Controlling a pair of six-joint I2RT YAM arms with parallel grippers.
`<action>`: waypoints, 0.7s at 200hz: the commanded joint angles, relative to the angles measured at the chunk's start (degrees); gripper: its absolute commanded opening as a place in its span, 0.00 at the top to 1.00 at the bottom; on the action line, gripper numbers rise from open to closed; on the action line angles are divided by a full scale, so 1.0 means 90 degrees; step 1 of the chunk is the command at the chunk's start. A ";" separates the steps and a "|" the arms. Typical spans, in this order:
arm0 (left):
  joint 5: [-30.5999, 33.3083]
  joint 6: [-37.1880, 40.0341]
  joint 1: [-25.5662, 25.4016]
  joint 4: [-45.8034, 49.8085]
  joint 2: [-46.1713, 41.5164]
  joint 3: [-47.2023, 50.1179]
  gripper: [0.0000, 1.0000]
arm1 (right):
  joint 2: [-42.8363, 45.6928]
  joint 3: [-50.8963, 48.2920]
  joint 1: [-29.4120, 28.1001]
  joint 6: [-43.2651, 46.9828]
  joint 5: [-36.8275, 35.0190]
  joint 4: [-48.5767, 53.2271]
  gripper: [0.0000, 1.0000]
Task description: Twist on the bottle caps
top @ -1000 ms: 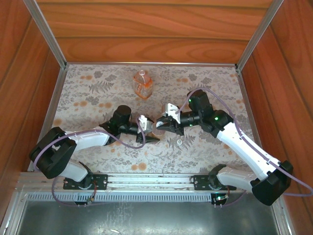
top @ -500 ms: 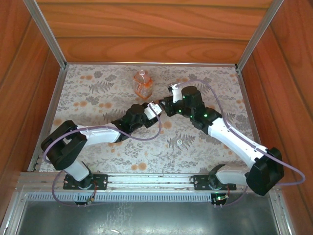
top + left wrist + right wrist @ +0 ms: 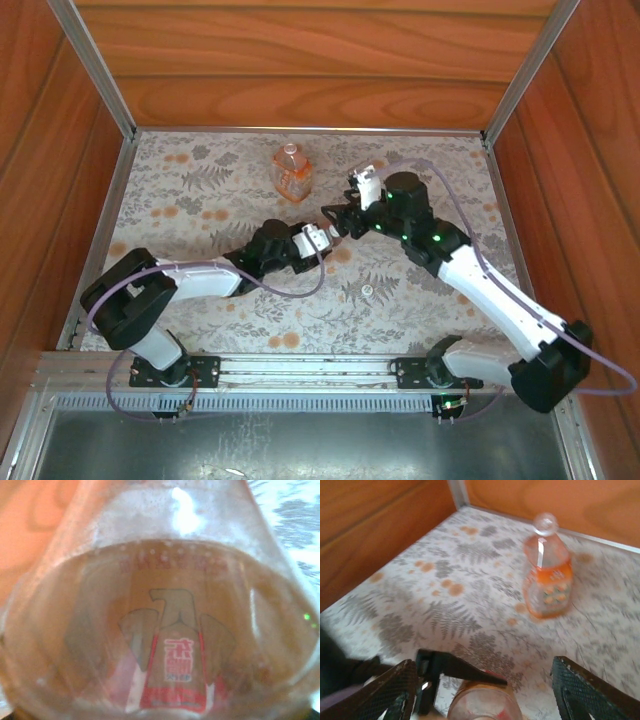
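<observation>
**Slim bottle held at mid-table, one cap lying loose**

A slim round clear plastic bottle (image 3: 170, 630) of amber liquid is seen pressed close against the left wrist camera. It is judged to be clamped in the left gripper (image 3: 316, 238) about the middle of the floral-patterned table (image 3: 180, 190). The right gripper (image 3: 338, 216) is poised just beside it. Its fingers (image 3: 395, 692) are spread wide, with nothing held and the bottle's top seen below them.

A tiny round whitish screw cap (image 3: 367, 291) lies toward the near edge of the table, right of centre, well apart from both grippers. A wide squarish clear plastic bottle (image 3: 291, 172) with an orange label stands near the middle of the far edge. A pale rounded top is seen on its neck, probably a cap.

The loose cap is expected to be very light, rigid and smooth, and easily flicked away. It is best taken from above, across its rim. The slim bottle is thought to be thin-walled and weighted by its liquid. It should therefore be held low on the body, firmly but without crushing, lest liquid be squeezed out of the neck.
</observation>
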State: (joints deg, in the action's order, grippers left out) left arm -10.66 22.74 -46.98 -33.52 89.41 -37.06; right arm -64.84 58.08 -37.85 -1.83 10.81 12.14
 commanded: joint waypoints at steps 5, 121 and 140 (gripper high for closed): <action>-0.2602 -0.0221 0.0398 -0.0092 -0.0463 0.0178 0.54 | 0.0681 -0.0223 0.0008 0.1528 0.1817 -0.0016 0.25; -0.5984 -0.0408 0.0513 0.0023 -0.0786 0.0140 0.54 | 0.0254 0.0493 -0.0015 0.2802 0.3871 0.1788 0.36; -0.5974 -0.0408 0.0513 0.0033 -0.0813 0.0153 0.54 | 0.0055 0.0629 -0.0024 0.2929 0.3954 0.1995 0.37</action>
State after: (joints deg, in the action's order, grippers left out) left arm -60.36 19.46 -42.50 -33.34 82.41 -34.76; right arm -62.78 61.19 -37.87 21.89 42.57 26.87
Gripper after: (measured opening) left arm 0.625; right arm 0.640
